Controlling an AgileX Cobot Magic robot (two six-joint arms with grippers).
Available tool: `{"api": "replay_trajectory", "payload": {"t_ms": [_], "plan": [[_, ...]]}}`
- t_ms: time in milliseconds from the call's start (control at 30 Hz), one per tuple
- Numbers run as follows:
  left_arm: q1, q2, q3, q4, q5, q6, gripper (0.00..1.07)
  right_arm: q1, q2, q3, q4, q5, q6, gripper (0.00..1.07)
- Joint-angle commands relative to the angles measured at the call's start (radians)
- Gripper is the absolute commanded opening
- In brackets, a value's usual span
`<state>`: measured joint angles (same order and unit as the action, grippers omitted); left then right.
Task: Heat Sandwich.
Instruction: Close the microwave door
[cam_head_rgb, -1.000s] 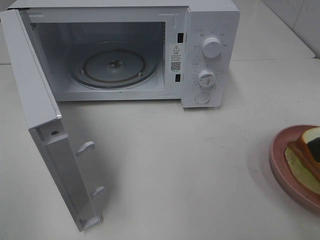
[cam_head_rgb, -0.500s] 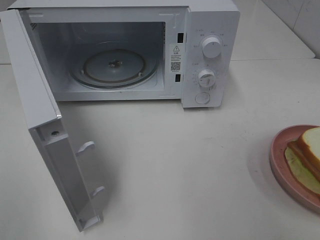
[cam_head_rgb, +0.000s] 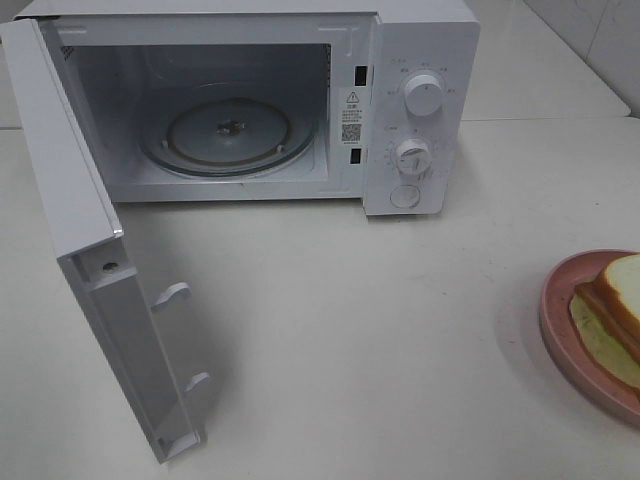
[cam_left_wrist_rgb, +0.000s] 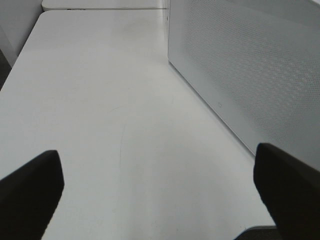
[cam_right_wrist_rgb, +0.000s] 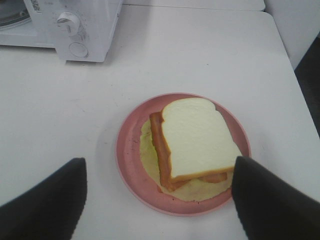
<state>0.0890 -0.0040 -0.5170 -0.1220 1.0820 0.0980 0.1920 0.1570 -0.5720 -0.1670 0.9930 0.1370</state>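
**Microwave open, sandwich waiting at the right edge**

On the left, the left gripper (cam_left_wrist_rgb: 160, 192) hovers over bare white table (cam_head_rgb: 380, 340) with its fingers wide apart and nothing between them; the perforated microwave door (cam_left_wrist_rgb: 250, 65) stands just beside it. That door (cam_head_rgb: 90, 250) swings out toward the near left. Behind it sits the microwave (cam_head_rgb: 400, 110), its cavity showing a glass turntable (cam_head_rgb: 228, 130). Open tabletop stretches between the microwave front and the pink plate (cam_head_rgb: 556, 320) at the right edge. The sandwich (cam_right_wrist_rgb: 195, 142) lies on this plate (cam_right_wrist_rgb: 131, 145), partly cut off in the high view. The right gripper (cam_right_wrist_rgb: 160, 197) hangs above it, fingers spread, holding nothing.
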Motion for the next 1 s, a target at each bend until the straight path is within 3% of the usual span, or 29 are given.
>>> {"api": "replay_trajectory", "payload": {"t_ms": [33, 333, 1000], "plan": [[-0.006, -0.020, 0.001, -0.009, -0.009, -0.003, 0.98, -0.054, -0.065, 0.046, 0.003, -0.013, -0.010, 0.76], [-0.006, -0.020, 0.001, -0.009, -0.009, -0.003, 0.98, -0.153, -0.189, 0.075, 0.013, 0.004, -0.022, 0.76], [-0.006, -0.008, 0.001, -0.009, -0.009, -0.003, 0.98, -0.155, -0.188, 0.075, 0.026, 0.003, -0.036, 0.76]]}}
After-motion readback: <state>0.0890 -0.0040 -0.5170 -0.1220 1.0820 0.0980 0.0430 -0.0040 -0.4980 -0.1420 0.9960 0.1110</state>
